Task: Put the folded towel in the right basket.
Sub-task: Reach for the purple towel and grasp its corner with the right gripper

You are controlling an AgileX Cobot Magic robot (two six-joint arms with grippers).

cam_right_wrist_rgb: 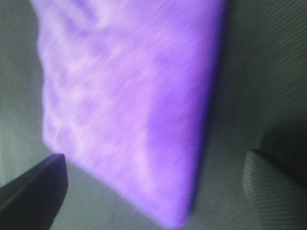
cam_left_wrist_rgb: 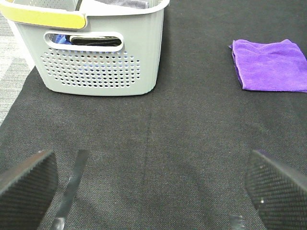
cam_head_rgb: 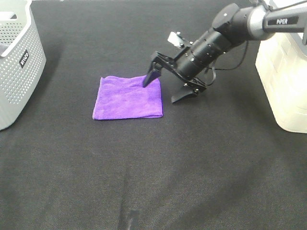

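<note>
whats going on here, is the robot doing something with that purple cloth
The right gripper is open and lowered at the right edge of the folded purple towel, one finger over the cloth and the other over the black mat. The towel lies flat, not yet lifted. The right basket, where it should go, stands off to the right. The left gripper hangs open near the grey basket, holding nothing.
</note>
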